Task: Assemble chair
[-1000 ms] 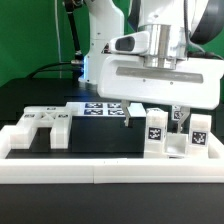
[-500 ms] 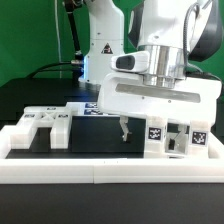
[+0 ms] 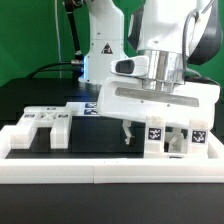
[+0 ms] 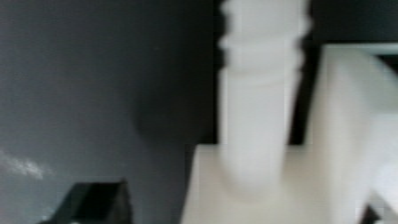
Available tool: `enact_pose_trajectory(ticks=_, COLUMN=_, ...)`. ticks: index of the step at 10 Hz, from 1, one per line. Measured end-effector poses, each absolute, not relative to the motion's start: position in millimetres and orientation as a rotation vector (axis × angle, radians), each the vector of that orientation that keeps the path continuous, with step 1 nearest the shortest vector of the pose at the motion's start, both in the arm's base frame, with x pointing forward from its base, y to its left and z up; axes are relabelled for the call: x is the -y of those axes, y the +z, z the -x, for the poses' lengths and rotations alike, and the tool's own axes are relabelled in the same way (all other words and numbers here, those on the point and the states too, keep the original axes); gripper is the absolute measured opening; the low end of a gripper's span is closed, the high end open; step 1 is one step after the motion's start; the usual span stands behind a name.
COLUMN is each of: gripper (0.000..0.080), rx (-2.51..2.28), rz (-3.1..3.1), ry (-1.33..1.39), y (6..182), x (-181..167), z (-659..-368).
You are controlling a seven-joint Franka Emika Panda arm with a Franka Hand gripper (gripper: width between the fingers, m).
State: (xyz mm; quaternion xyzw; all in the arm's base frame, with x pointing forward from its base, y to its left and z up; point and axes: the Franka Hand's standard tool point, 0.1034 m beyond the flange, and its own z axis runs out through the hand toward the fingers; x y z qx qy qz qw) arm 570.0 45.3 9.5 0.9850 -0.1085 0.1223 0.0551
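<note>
Several white chair parts with black-and-white tags stand in a cluster [image 3: 170, 137] at the exterior view's right. A slotted white chair panel [image 3: 42, 125] lies at the left. My gripper [image 3: 153, 132] hangs low over the right cluster with its jaws wide apart. One dark finger [image 3: 126, 132] shows just left of the cluster; the other shows through the gap between the parts. In the wrist view a blurred white ribbed bar [image 4: 263, 90] rises between the jaws, beside a white block [image 4: 356, 130]. One dark fingertip [image 4: 98, 205] shows beside the bar, apart from it.
A long white border rail [image 3: 100, 172] runs along the front of the black table. The marker board [image 3: 90, 110] lies flat behind the gripper, mostly covered by the hand. The robot's white arm base stands behind it.
The gripper has come down toward the right cluster of parts, its left finger dropping to table level beside them. The parts have not moved.
</note>
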Motion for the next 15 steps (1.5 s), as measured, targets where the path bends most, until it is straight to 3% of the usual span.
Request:
enact_pose_trajectory(ticks=1, gripper=0.0424, rx=0.331, rz=-2.990, ry=0.374, y=10.0, x=-45, z=-571)
enact_pose_trajectory(ticks=2, gripper=0.0314, rx=0.331, rz=-2.990, ry=0.373, y=9.9, x=-45, z=-571)
enact_pose_trajectory(ticks=3, gripper=0.0314, rx=0.331, rz=-2.990, ry=0.373, y=9.8, x=-45, z=-570)
enact_pose_trajectory(ticks=4, gripper=0.0117, rx=0.331, rz=-2.990, ry=0.373, y=9.8, x=-45, z=-570)
enact_pose_trajectory(ticks=5, gripper=0.0044, rx=0.332, rz=-2.991, ry=0.382, y=11.4, x=-45, z=-572)
enact_pose_trajectory(ticks=9, gripper=0.0036, rx=0.329, rz=-2.995, ry=0.388, y=24.2, x=-39, z=-574)
enact_pose_trajectory(ticks=15, gripper=0.0035, rx=0.320, rz=-3.068, ry=0.245, y=92.1, x=-14, z=-571)
